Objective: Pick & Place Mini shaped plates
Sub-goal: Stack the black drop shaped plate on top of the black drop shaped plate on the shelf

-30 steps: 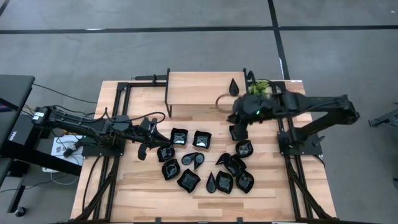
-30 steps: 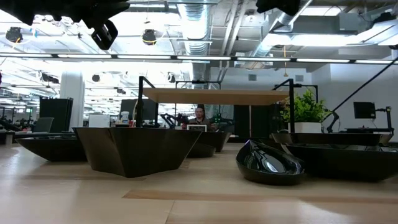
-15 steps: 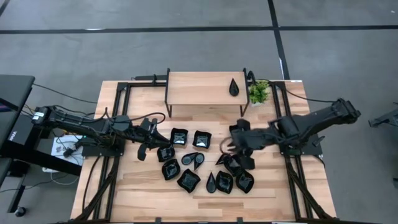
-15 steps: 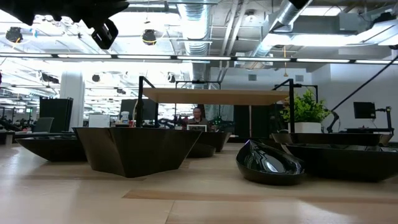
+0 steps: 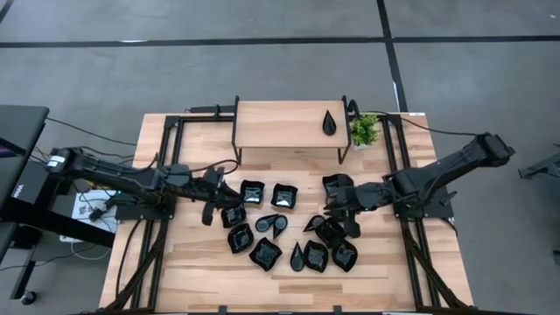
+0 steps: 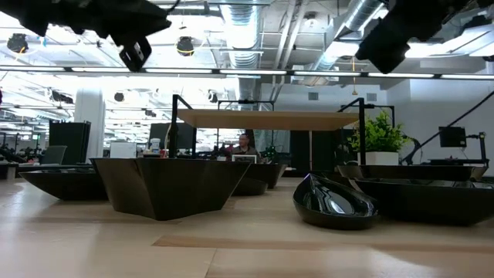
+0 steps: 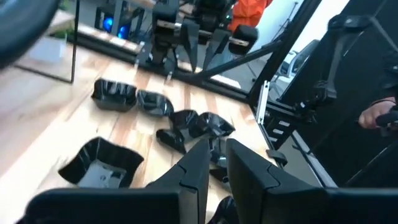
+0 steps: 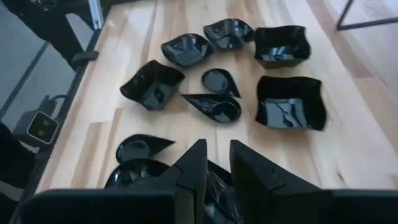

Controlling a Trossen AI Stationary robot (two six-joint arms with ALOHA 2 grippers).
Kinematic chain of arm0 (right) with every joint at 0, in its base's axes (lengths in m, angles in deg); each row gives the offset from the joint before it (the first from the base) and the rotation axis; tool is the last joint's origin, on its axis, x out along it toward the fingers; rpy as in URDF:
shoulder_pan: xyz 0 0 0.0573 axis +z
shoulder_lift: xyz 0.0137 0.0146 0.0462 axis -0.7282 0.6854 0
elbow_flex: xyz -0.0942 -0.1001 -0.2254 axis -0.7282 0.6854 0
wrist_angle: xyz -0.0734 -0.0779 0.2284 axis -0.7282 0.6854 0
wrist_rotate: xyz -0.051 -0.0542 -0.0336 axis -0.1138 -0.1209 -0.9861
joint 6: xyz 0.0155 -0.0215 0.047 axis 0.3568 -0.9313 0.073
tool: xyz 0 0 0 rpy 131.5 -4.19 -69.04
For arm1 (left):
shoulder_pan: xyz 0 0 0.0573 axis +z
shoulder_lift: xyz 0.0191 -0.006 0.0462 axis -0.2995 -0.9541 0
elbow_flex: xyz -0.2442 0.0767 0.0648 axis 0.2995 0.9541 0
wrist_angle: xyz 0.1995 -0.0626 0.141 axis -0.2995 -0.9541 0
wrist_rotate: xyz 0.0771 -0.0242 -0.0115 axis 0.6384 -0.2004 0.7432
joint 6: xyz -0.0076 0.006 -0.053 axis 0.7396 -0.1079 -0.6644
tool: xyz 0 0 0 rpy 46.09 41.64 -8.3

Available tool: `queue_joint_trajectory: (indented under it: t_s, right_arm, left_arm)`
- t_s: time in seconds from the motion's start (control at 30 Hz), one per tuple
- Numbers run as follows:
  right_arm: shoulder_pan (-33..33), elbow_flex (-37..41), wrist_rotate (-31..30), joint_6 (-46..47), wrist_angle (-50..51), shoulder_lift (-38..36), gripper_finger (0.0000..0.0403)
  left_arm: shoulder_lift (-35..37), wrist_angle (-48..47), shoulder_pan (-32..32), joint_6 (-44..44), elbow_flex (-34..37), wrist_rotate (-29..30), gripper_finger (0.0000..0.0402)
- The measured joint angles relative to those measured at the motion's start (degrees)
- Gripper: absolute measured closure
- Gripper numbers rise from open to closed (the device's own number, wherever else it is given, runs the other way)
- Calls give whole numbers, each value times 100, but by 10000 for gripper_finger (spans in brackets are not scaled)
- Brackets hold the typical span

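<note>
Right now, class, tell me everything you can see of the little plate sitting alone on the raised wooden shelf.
The teardrop plate is small, glossy and black, looking like glazed ceramic or plastic. It lies flat near the right end of the wooden shelf, its pointed tip aimed away from the other plates. Nothing touches it but the shelf; the potted plant stands beside the shelf.

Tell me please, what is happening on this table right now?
A two-armed robot is sorting mini shaped plates that are scattered over a wooden table. One teardrop plate already sits on the raised shelf. The right gripper hovers well above the right-hand cluster, fingers nearly together, holding nothing. The left gripper waits at the left edge of the plates, also empty.
</note>
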Motion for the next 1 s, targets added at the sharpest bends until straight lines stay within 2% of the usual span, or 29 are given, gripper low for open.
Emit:
queue_joint_trajectory:
  t_s: [0.2, 0.43, 0.63, 0.87, 1.0]
  right_arm:
    - [-204, 0, 101, 138, -220, 486, 338]
    - [-416, 0, 820, 130, -432, 987, 338]
    - [-554, -230, 1183, -600, -536, 1320, 338]
    - [-929, -880, 1684, -1622, 123, 1963, 338]
    - [-1092, -1079, 1822, -1857, 448, 2417, 338]
  left_arm:
    - [-651, 438, -9, -268, 2, -146, 346]
    - [-1029, 668, -203, -231, 0, -208, 346]
    - [-1305, 667, -378, -84, 0, -192, 346]
    - [-1445, 666, -450, -87, 0, -191, 346]
    - [-1434, 683, -448, -87, 0, -190, 346]
